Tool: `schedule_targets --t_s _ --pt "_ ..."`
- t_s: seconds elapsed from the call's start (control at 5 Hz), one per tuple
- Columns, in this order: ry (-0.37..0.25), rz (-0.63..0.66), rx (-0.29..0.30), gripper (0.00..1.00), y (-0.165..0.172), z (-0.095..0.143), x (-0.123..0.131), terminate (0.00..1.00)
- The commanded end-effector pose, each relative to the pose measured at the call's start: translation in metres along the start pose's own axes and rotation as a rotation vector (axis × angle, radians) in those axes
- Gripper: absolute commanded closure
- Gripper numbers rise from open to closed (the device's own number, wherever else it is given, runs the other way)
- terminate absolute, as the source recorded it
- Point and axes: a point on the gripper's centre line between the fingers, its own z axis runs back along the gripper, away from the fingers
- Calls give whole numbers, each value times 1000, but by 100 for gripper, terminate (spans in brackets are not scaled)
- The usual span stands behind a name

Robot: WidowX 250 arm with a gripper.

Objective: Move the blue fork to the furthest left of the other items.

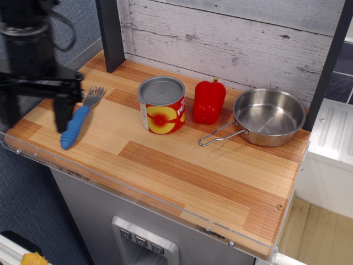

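Wooden countertop (182, 165) of striped light and reddish planks, edged in front by a clear plastic strip, mounted on a grey cabinet (105, 221). Behind it, a whitewashed plank wall (237, 38) with a dark upright post (110, 33) at the left rear corner and another dark post (328, 66) at the right. Blue-grey fabric panel (83, 27) to the left, white ribbed appliance top (336, 132) off the right edge, pale floor below it.

Blue fork (77, 120) with short silver metal head and thick ribbed bright-blue handle, flat on the counter near the left edge, tines toward the wall, handle toward the front; furthest left of everything on the board. Well to its right, a red-and-yellow tin can (161, 105) with grey lid, upright. Just beside the can, a red bell pepper (209, 101), upright, close to the can though contact cannot be told. Right again, a small steel pan (269, 117), its wire handle (218, 136) angled toward the front left, ending near the pepper's base.

Black robot gripper (36, 107) blurred at the left edge, above the board's corner, jaws spread wide apart, nothing between them; right finger (62, 110) well above the height of the fork's handle, not touching it. Open counter across the whole front half.
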Motion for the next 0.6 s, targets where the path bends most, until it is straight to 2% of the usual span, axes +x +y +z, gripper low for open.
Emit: schedule_targets --t_s 0.0,0.2,0.4 --pt "-83 -41 -44 0 -3 10 -24 0" --pt "-66 -95 -130 0 -12 4 -30 0" --pt "-66 -95 -130 0 -12 4 -30 100"
